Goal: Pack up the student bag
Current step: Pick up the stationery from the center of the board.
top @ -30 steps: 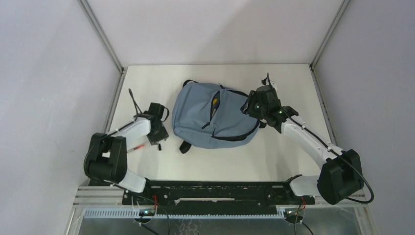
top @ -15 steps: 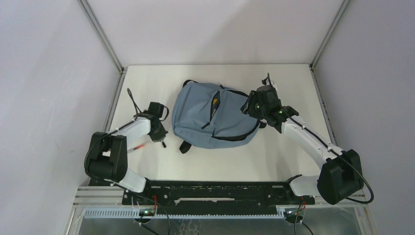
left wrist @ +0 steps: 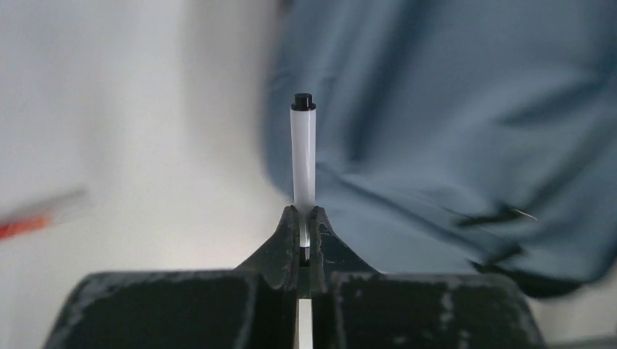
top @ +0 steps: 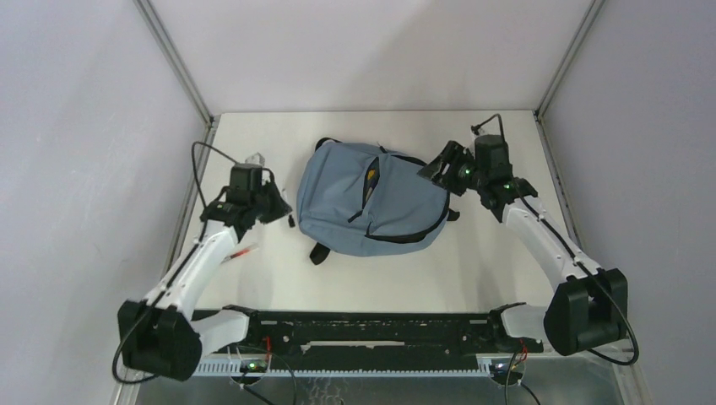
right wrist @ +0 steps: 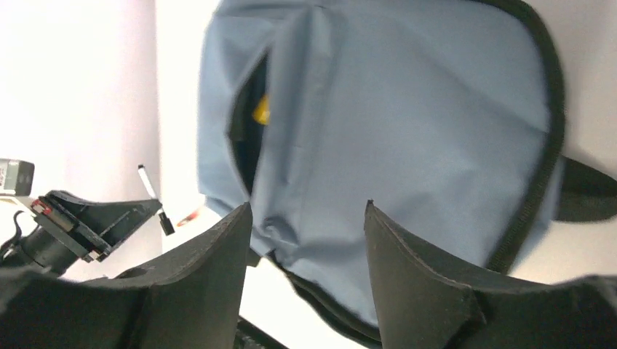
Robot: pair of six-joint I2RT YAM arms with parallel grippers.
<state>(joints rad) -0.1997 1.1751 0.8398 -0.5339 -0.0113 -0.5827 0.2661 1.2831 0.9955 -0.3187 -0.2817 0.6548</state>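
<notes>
The student bag (top: 371, 211), a grey-blue backpack, is lying flat at the middle of the white table (top: 473, 270). Its zip opening (top: 369, 190) is gaping as a dark slit running from near the bag's 12 o'clock edge to about its middle in the overhead view. A yellow item (top: 372, 175) is showing inside the slit near its 12 o'clock end, and the right wrist view (right wrist: 260, 109) is catching it too.

The left gripper (top: 281, 211) is hanging at the bag's 9 o'clock side, just beside its edge. It is clenching the lower end of a white pen (left wrist: 303, 156) between its closed fingers. The pen is standing straight out past the fingertips, its black cap pointing toward the bag's fabric (left wrist: 451, 109).

A red pen (top: 241, 251) is lying on the table at about 8 o'clock from the bag, well apart from it. It is appearing only as a blur in the left wrist view.

The right gripper (top: 436, 167) is hovering at the bag's 2 o'clock corner. Its jaws are standing apart with nothing between them, and grey-blue fabric (right wrist: 407, 109) is filling the gap in its wrist view. I cannot tell whether its fingertips are touching the fabric.
</notes>
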